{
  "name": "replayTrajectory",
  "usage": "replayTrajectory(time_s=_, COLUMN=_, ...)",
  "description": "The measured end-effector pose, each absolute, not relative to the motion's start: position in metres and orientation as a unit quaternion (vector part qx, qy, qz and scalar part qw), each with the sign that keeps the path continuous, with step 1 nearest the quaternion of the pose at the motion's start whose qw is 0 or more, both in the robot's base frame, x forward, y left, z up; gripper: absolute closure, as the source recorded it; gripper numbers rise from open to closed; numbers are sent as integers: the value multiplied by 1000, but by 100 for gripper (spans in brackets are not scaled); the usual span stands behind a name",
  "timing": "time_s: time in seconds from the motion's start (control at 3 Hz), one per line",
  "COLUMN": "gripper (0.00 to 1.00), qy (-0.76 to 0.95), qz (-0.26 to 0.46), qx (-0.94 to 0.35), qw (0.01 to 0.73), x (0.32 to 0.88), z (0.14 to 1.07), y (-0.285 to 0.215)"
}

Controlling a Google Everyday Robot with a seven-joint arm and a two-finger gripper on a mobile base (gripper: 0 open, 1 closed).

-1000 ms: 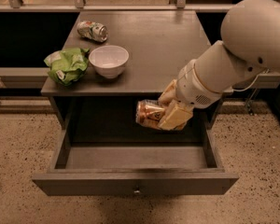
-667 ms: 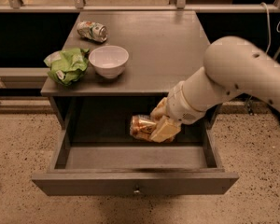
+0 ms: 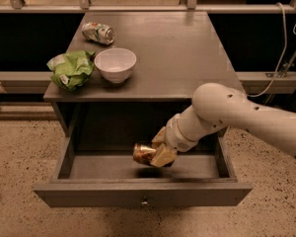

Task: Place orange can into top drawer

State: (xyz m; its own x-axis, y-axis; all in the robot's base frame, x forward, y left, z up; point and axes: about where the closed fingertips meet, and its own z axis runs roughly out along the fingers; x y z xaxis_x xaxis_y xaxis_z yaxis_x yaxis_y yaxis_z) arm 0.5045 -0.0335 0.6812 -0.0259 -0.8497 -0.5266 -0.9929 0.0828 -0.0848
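The orange can (image 3: 143, 153) is a shiny orange-gold can held in my gripper (image 3: 157, 152). The gripper is shut on it, with the pale fingers (image 3: 163, 157) on its right end. The can hangs inside the open top drawer (image 3: 89, 167), a little above its floor, near the middle, and casts a shadow below. The drawer's front panel carries a small round knob (image 3: 145, 201). My white arm (image 3: 237, 115) reaches in from the right.
On the grey tabletop (image 3: 187, 48) stand a white bowl (image 3: 115, 64), a green crumpled bag (image 3: 70, 69) at the left edge and a green-and-white silver can (image 3: 98, 32) at the back left. Speckled floor surrounds the cabinet. A cable (image 3: 281, 53) hangs at the right.
My gripper has moved down and to the left with the orange can, lowering it from the drawer's right rear to just above the drawer floor near the middle.
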Motion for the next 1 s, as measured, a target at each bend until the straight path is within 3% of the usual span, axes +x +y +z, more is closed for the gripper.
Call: replayTrajectory(time_s=1.0, gripper=36, qy=716, qz=159, qx=-648, qw=204, x=502, z=622, y=-21)
